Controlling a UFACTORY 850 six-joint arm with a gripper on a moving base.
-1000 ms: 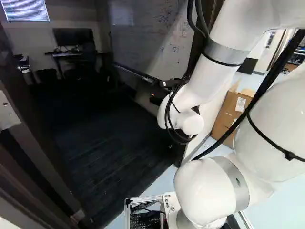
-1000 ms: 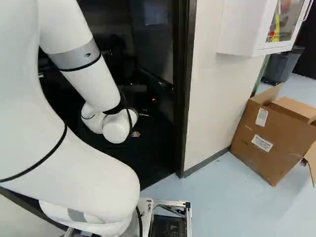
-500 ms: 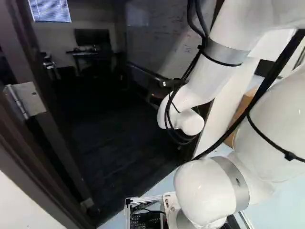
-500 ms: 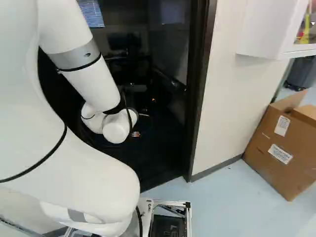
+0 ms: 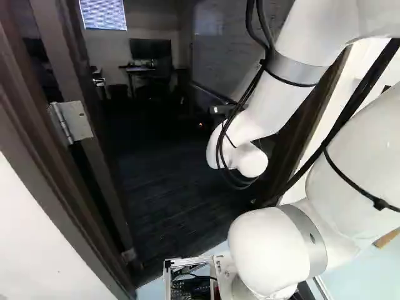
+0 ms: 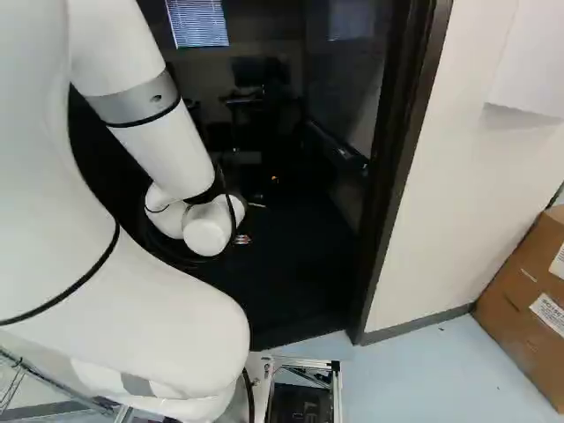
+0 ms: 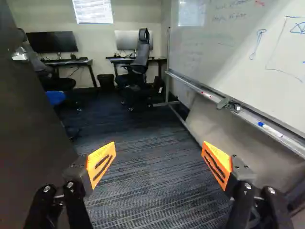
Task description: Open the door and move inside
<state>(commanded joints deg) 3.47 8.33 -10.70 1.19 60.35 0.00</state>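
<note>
The dark door point(image 7: 33, 133) stands swung open beside the gripper in the wrist view, its metal handle point(image 7: 20, 54) on the near face. A hinge point(image 5: 74, 120) shows at the left of the left base view. The doorway's dark frame has one post point(image 5: 37, 144) there and another point(image 6: 401, 176) right of the arm in the right base view. My gripper point(image 5: 200, 125) is mostly hidden in shadow beyond the wrist, within the opening. In the wrist view the gripper point(image 7: 158, 164) is open, its orange pads wide apart over dark carpet, nothing between them.
Inside, a whiteboard point(image 7: 238, 57) with a marker tray lines the side opposite the door. Desks, monitors point(image 7: 52, 42) and an office chair point(image 7: 139, 57) stand at the far wall. Outside, a cardboard box point(image 6: 529, 308) stands on the floor beyond a white wall point(image 6: 458, 203).
The base has moved, turning left: doorway and room have shifted rightward in both base views, and more of the hinge-side post shows. The arm holds its pose against its lowest joint.
</note>
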